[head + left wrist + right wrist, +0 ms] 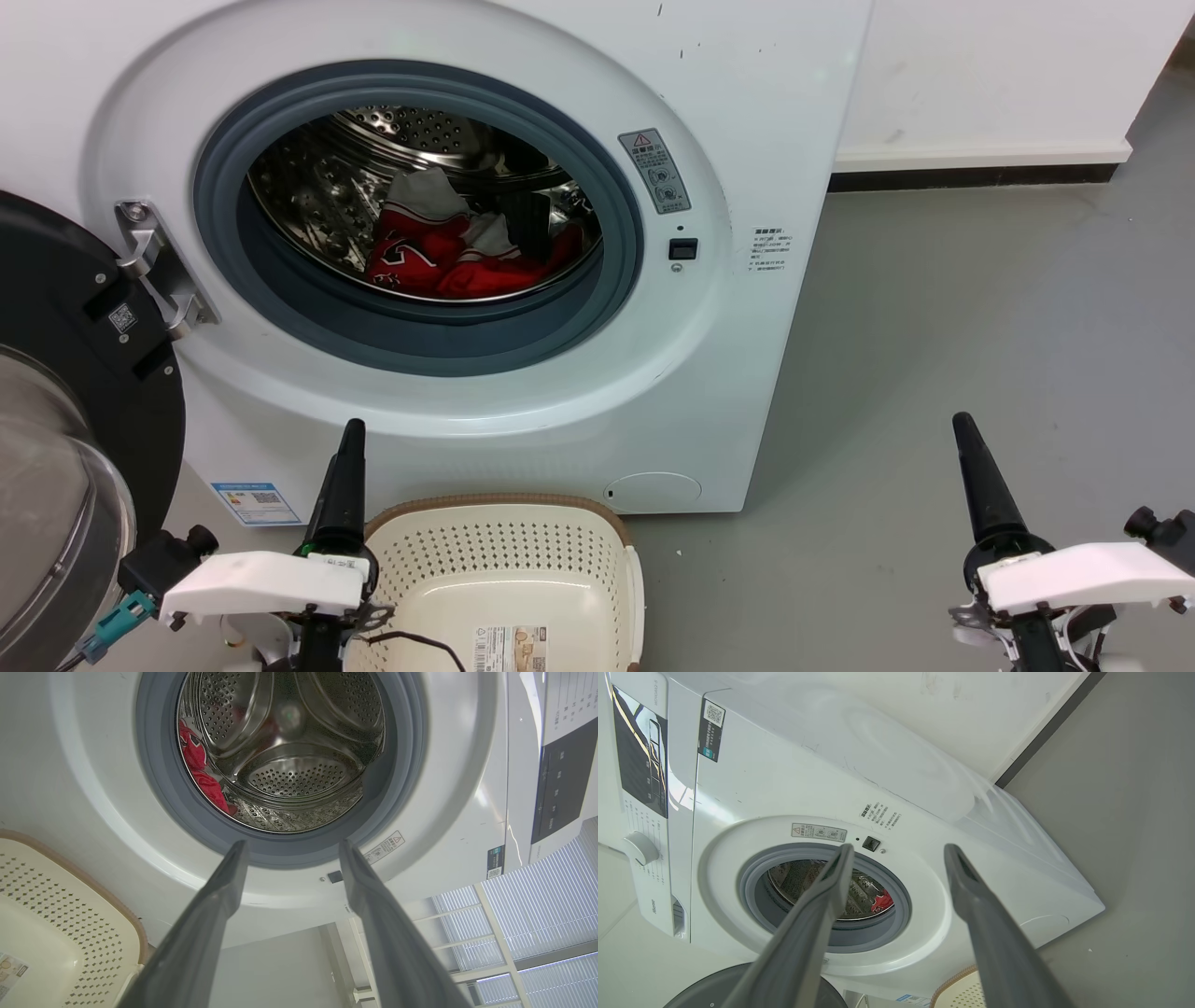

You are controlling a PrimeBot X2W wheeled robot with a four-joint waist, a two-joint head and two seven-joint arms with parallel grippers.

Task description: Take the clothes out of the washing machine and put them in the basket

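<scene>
The clothes (446, 254) lie in a red-and-white heap at the bottom of the drum (373, 154), set back behind the lip of the grey door seal (429, 341). The washing machine (766, 140) has its door (65, 308) swung wide on my left, so the porthole is unobstructed. The basket (495, 502) stands on the floor (934, 327) just in front of the machine, below the opening, with no garment in the part I can see.

My left gripper (292, 847) hangs low beside the basket, its two fingers spread apart with nothing between them, aimed up at the porthole. My right gripper (899, 849) is likewise spread and empty, out over bare floor well to the right of the machine.

I judge the step in hand to be the reach into the drum. To do it well I should lift a gripper over the seal's lip rather than drag across the rubber. Then I go deep and low into the heap and pinch a thick fold, not a loose edge, since this soft fabric will slip or trail. On the way out I should raise the bundle clear of the seal before lowering it to the basket.
</scene>
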